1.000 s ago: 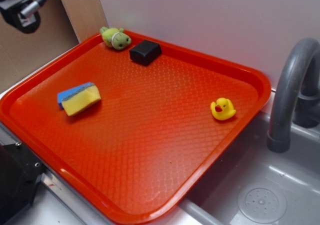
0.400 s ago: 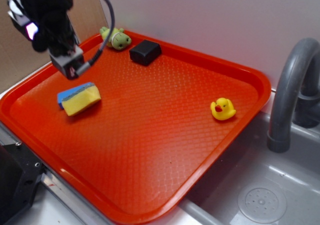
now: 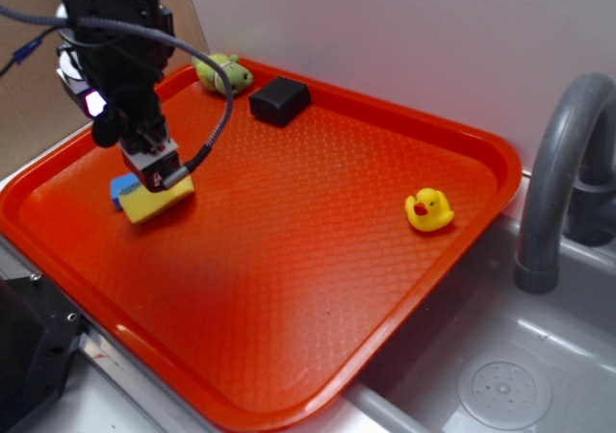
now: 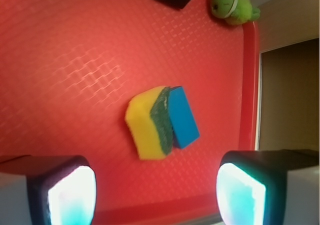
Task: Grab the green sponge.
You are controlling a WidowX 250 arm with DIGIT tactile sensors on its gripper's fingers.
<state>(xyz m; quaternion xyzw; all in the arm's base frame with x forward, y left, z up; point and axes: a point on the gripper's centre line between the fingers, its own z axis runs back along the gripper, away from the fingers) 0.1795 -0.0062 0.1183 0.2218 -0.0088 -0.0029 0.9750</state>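
Observation:
The green sponge [image 4: 147,122] is yellow foam with a dark green scouring face, lying on the red tray [image 4: 75,45] against a flat blue block [image 4: 182,116]. In the exterior view the sponge [image 3: 159,200] lies at the tray's left side, partly hidden behind my gripper [image 3: 159,168]. The gripper hangs above the sponge, apart from it. In the wrist view my gripper [image 4: 157,197] is open, with nothing between its two pads, and the sponge lies ahead of the gap.
A black block [image 3: 279,100] and a green plush toy [image 3: 223,72] sit at the tray's far edge. A yellow rubber duck [image 3: 429,210] sits near the tray's right edge. A grey faucet [image 3: 563,173] and a sink [image 3: 500,375] lie to the right.
The arm has come in from the upper left and moved down and right, so the gripper now hangs over the sponge. The objects on the tray have not moved.

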